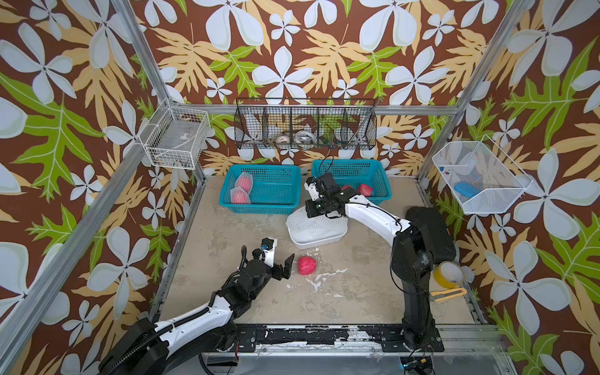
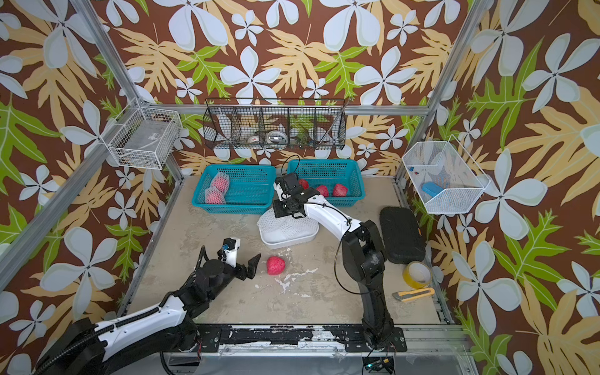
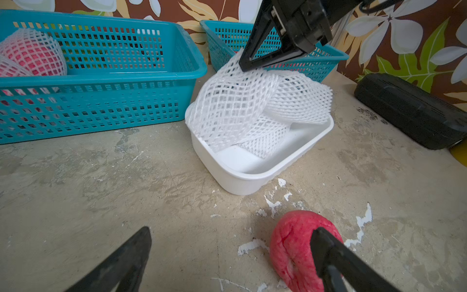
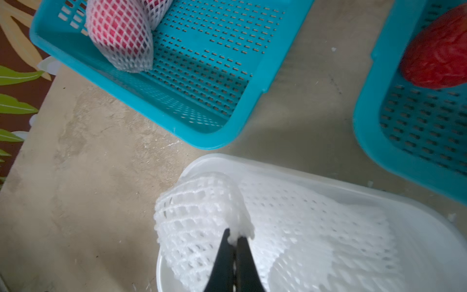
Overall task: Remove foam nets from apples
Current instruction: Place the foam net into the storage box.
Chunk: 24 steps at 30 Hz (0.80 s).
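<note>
Right end effector [image 4: 233,235] seemingly pinches soft diamond-mesh foam net [image 4: 197,217]; left end effector [image 3: 231,231] gapes.

No text, brand, number or sign could be read in any view. Above the tabletop's far edge, a tape roll [image 1: 281,139] in the black wire rack [image 1: 306,112] bore a small red mark, too small and blurred to make out in both top views. Above the far left corner, the pale box [image 1: 177,130] in the white wire basket [image 1: 172,159] carried a short dark strip like a label, equally illegible.
</note>
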Motion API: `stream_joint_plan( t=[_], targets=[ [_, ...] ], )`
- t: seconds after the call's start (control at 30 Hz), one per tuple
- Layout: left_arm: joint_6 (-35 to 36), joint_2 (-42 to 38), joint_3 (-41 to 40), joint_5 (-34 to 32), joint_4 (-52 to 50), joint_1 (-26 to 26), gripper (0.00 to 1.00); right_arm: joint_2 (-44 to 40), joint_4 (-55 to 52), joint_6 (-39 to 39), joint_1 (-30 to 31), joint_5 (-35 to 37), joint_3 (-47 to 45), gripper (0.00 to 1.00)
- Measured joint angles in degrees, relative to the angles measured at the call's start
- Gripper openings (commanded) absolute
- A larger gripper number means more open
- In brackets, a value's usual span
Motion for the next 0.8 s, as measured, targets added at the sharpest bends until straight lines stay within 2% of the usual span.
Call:
stream_joint_plan(
  t=[0.27,0.6,0.8],
  targets=[
    [0.0,0.6,0.0,-0.2,0.0,0.0,1.00,0.3,-1.3,-0.3,1.2,8.1,1.4,0.03],
    [0.0,0.8,0.0,-0.2,0.0,0.0,1.00,3.8,-3.7,-1.9,2.6,7.9,2.9,0.05],
    [0.0,0.9,0.0,-0.2,0.0,0.0,1.00,3.0,-4.4,-2.9,3.2,7.9,3.5,0.15]
  ],
)
